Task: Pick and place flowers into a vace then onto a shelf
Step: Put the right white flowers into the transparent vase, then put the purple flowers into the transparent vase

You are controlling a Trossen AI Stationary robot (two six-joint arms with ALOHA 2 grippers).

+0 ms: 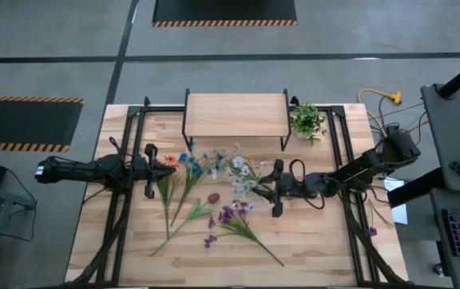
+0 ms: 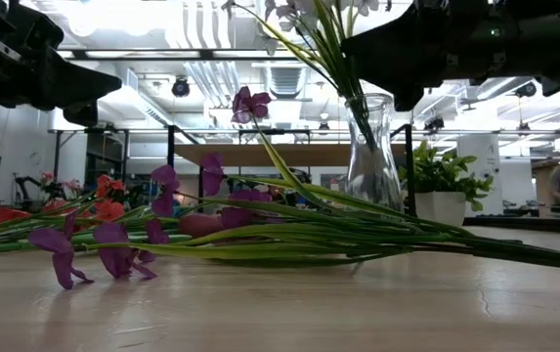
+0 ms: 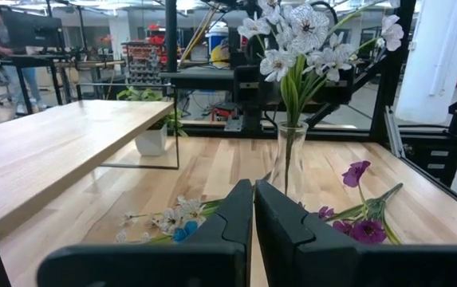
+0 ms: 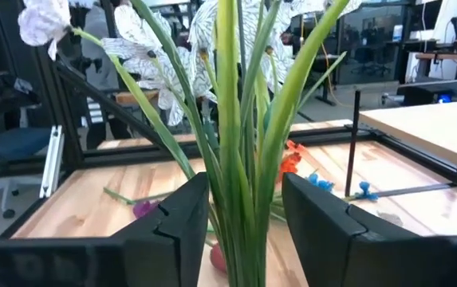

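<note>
The clear glass vase stands upright on the tabletop in front of the shelf, with white flowers in it. Their green stems rise well above its mouth. My right gripper reaches in from the table's right, above the vase mouth, with its fingers on either side of those stems. My left gripper is shut and empty. It hovers left of the vase, over loose orange and blue flowers. Purple flowers lie flat nearer the near edge. My right gripper has the bundle of green stems of the white flowers between its two fingers. It comes level from the table's right, across the stems and above the vase mouth. The stems stand nearly upright, with their lower ends in the vase, which rests on the table.
A small potted plant stands at the shelf's right end. Loose stems sprawl across the middle of the table. Black frame rails run along both sides. Bare wood shows along the near edge. A person stands far beyond the table.
</note>
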